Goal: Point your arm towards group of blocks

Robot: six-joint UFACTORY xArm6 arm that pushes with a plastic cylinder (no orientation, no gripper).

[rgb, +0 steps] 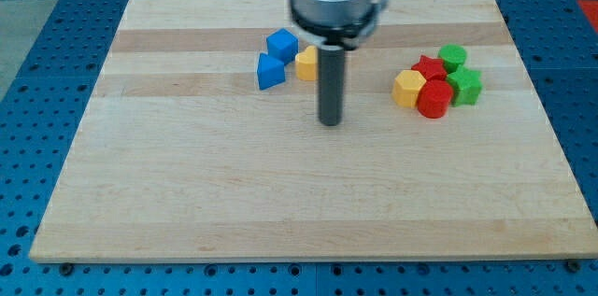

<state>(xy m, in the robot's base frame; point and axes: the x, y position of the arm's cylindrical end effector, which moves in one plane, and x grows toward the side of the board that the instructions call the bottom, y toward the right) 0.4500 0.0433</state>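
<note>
My tip [330, 122], a bare dark rod with no jaws to open or close, is moving just over the wooden board [187, 193], apart from the group toward the view's right: yellow hexagonal block [407, 88], red star block [429, 66], red cylinder [434, 99], two green blocks [464, 84]. Risk: heading toward the view's top-left would be nudging the nearer yellow block [306, 63] and blue blocks [274, 59].

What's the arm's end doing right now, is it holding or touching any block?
No hand here: my tip holds nothing and touches no block. It's below the yellow block, left of the five-block cluster led by the yellow hexagon block.
</note>
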